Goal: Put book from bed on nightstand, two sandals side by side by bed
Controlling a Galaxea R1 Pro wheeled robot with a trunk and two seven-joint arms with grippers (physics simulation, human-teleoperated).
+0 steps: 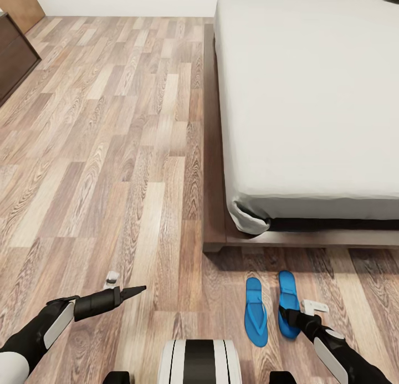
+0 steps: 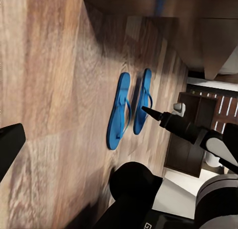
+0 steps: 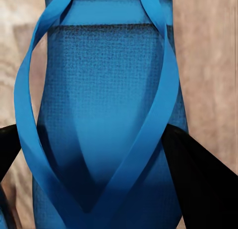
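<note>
R claw (image 1: 287, 316) sits right on the toe end of the 3 o'clock sandal (image 1: 288, 302), fingers spread to either side of the sole, not pinching. Sandal's long axis runs 12–6, toes away from the bed (image 1: 310, 96). Its twin (image 1: 255, 312) lies parallel just beside, at 9. L claw (image 1: 136, 289) well apart, looks pressed together.

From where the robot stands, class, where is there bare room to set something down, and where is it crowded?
Free: the wood floor left of the bed, and the mattress top. Crowded: the strip at the bed's foot, where two sandals lie with the right tool over one.
</note>
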